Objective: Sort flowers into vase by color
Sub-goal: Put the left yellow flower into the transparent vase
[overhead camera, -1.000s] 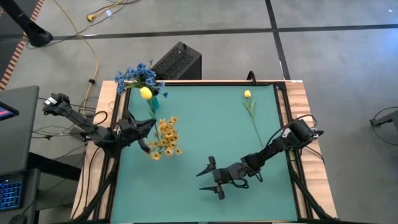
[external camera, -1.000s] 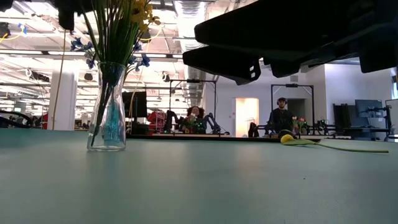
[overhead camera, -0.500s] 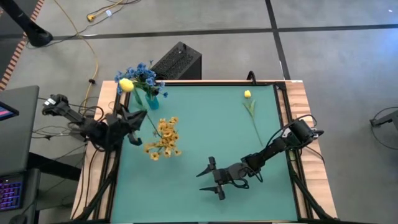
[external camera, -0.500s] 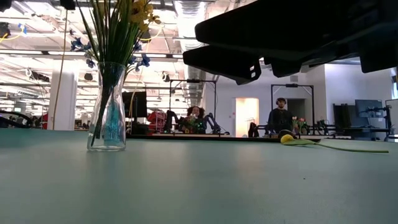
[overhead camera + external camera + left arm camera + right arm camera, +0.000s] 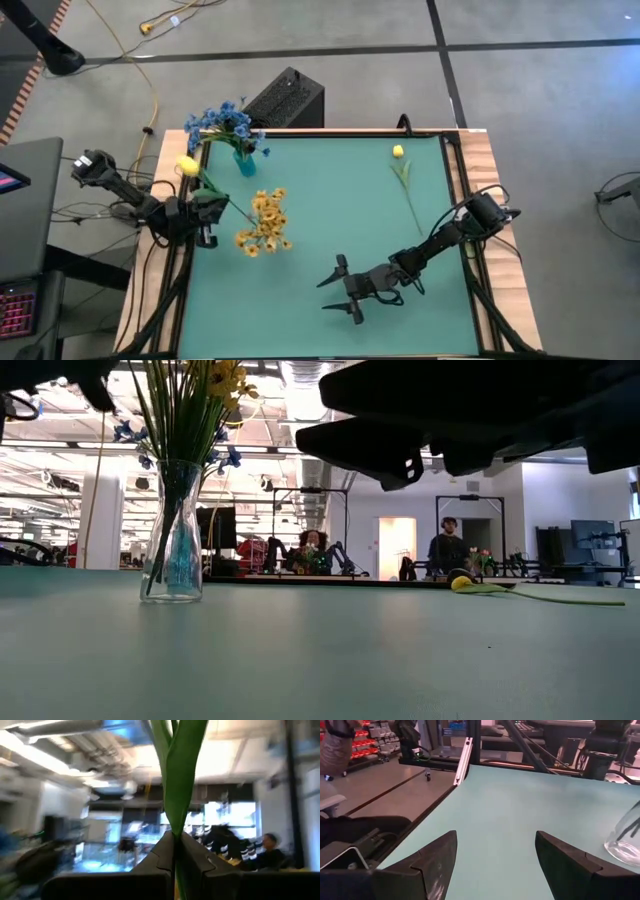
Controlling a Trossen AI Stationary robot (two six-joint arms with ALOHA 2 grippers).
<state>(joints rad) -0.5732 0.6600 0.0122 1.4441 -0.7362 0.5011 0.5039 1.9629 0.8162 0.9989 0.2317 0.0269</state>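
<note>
A clear glass vase [image 5: 172,530] stands on the left of the table. Yellow sprays [image 5: 262,222] stand in it, their stalks fanning out; blue sprays stand in a teal vase behind it. My left gripper [image 5: 212,208] is over the table's left edge, tipped upward and shut on a yellow bud stem. The bud [image 5: 187,165] is above the left rail. A second yellow bud stem [image 5: 405,185] lies flat on the table at the far right, also seen in the low view [image 5: 462,583]. My right gripper [image 5: 345,290] hovers open over the near middle, holding nothing. My left gripper pinches the bud stem's green stalk and leaf [image 5: 175,834] between its two shut fingers, about midway along the stem. The fingers slant upward, and the stem rises from them [image 5: 177,770] toward the bud. The whole stem is lifted clear of table and vase.
A black box [image 5: 285,100] sits just beyond the far edge. Wooden rails [image 5: 478,170] line the table's sides, and cables lie on the floor to the left. Bare green table [image 5: 330,210] lies between the vase and the lying stem. People sit far off in the room [image 5: 450,545].
My left gripper has drawn back from beside the vase toward the table's left edge and tipped its fingers upward, staying shut. The held stem has swung with it. Its bud has gone from over the blue sprays to above the left rail.
</note>
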